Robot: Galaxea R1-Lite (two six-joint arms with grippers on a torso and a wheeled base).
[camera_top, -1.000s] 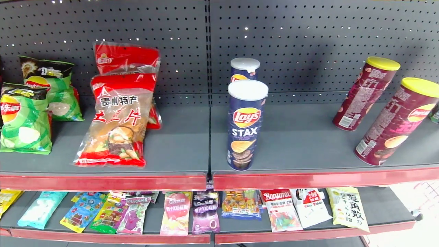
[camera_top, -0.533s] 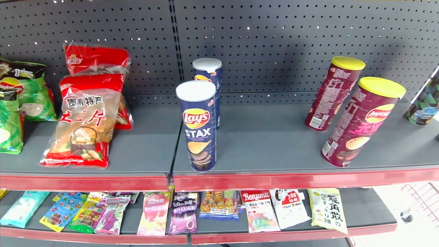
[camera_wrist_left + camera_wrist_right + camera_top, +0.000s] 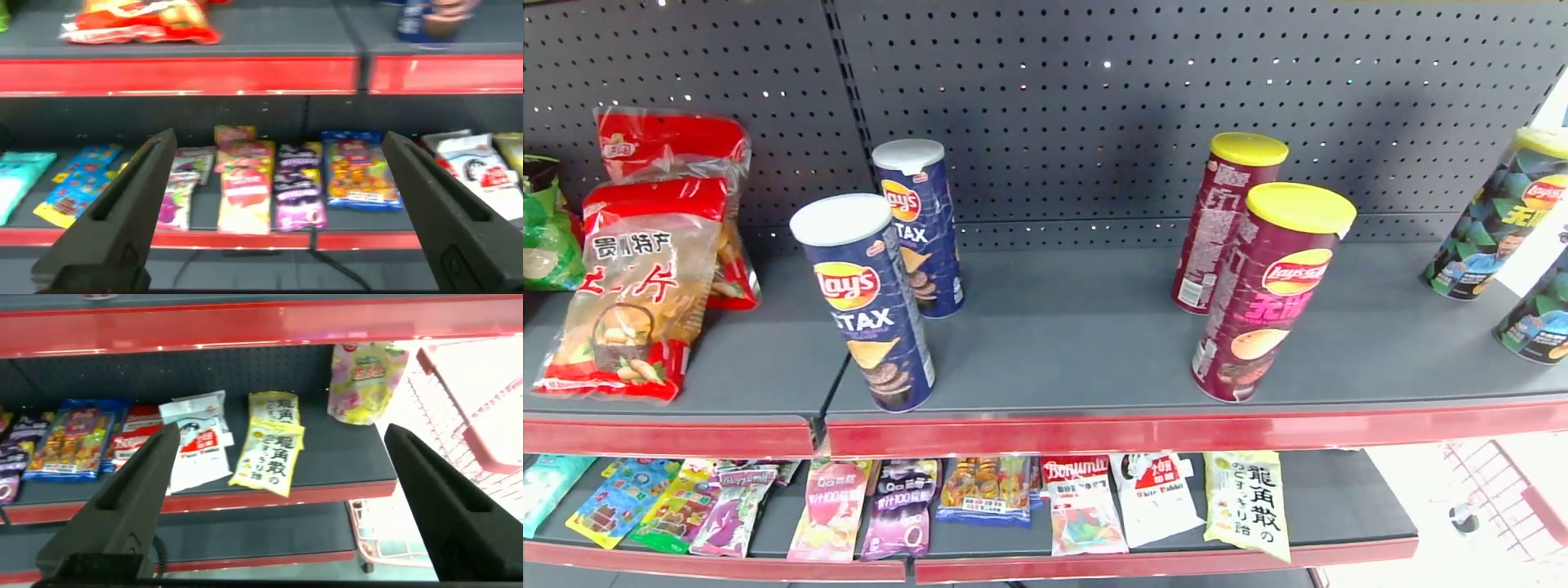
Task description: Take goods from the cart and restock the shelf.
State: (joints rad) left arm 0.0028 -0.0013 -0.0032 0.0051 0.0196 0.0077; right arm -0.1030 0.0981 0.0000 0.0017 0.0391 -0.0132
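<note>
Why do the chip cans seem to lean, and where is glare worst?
Head view: blue can and maroon can lean apart, probably lens distortion; light streaks the red shelf edge. Right wrist view: brightness washes out the wire cart.

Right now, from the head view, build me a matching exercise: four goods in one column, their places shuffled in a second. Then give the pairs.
1. nearer blue chip tube with white lid
2. nearer maroon chip tube with yellow lid
3. front red-and-clear plastic snack bag
4. pale yellow flat packet with black characters

A. lower shelf, right end of the row
B. upper shelf, left of the panel seam
C. upper shelf, right of centre
D. upper shelf, just right of the seam

Pairs: 1-D, 2-C, 3-B, 4-A
</note>
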